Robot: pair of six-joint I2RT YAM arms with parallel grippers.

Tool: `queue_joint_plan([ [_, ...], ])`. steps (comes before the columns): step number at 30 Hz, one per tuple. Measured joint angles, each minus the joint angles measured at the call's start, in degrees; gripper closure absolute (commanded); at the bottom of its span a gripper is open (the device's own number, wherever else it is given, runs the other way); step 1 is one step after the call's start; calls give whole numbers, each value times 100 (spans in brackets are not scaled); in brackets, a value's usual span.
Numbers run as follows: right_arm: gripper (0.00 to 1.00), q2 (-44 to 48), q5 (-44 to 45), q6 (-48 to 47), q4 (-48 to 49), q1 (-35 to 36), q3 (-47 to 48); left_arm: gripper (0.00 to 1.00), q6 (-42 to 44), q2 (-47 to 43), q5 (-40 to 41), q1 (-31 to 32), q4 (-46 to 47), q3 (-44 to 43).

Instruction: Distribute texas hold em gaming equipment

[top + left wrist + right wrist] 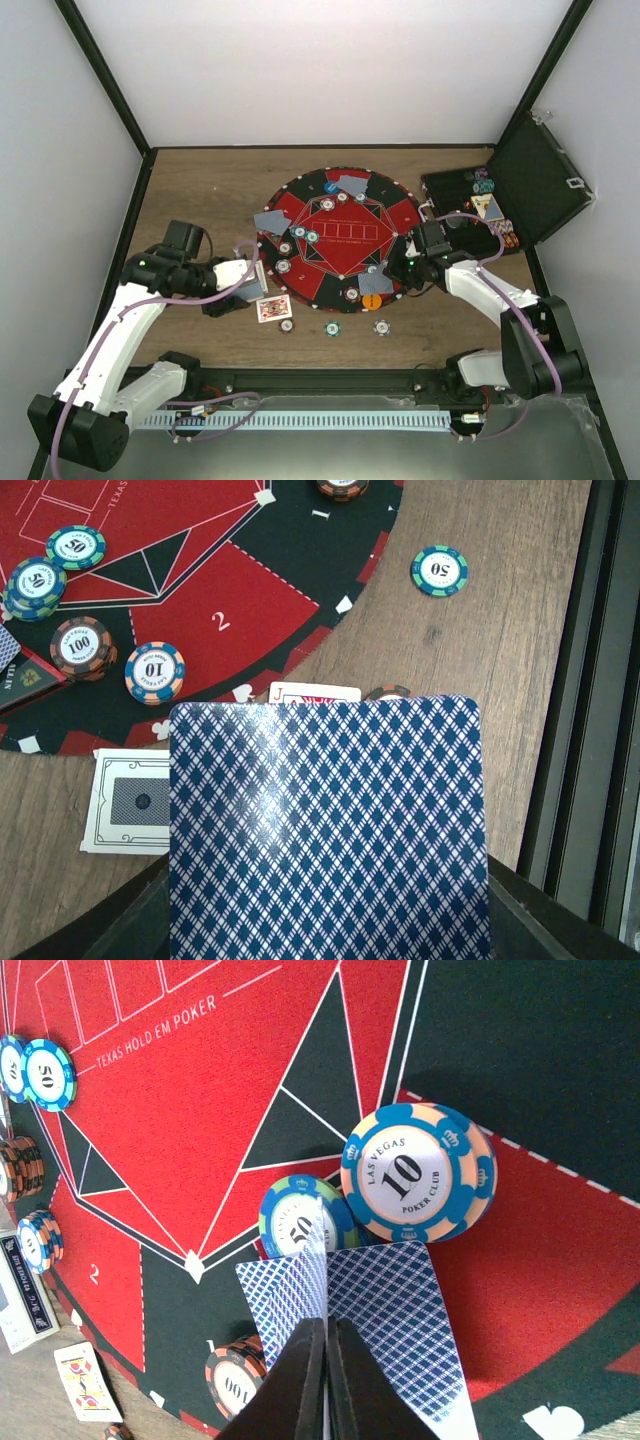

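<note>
Wooden table [200, 190] in a white-walled booth, with a round red-and-black poker mat [338, 237] in the middle and a black case [530, 185] standing open on the right.

The left gripper [252, 277] is a little over half open, clamped on a blue-backed card [325, 830]. It holds the card over the wood just off the near-left edge of the mat, by the wedge marked 2. A face-up jack [315, 693] lies on the wood just in front and to the right of it. There's also a white-bordered thing [125, 815] beside it, and I can't tell if it's a card or the box.

The right gripper [325, 1325] has its jaws pressed together with a blue-backed card between them, right over a pair of face-down cards [385, 1305] at the near-right seat. I can't tell if it's touching them. A 10 chip [418, 1172] and a 50 chip [295, 1220] sit touching each other just beyond that pair. More chips are stacked around the mat, and three loose chips [332, 328] lie on the wood in front.

Looks like we're mid-deal, with some seats stocked and others waiting. I'd say the next job for the left arm is to stay where it is and keep holding the card. The right one has to let go without bumping the orange-and-blue chip [155, 672] or the 100 stack [82, 647] parked nearby. Thin card and not much room, so a low release seems smart.
</note>
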State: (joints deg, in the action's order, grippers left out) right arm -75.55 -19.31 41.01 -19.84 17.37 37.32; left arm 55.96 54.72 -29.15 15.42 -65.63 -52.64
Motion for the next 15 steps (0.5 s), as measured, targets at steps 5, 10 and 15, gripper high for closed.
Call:
queue_joint_plan([
  [5,96,0,46,-48,-22,0,0,96,-2,28,-2,0,7,-2],
  [10,96,0,48,-79,-28,0,0,96,-2,28,-2,0,26,0],
  [15,99,15,105,-133,-85,0,0,96,-2,28,-2,0,37,0],
])
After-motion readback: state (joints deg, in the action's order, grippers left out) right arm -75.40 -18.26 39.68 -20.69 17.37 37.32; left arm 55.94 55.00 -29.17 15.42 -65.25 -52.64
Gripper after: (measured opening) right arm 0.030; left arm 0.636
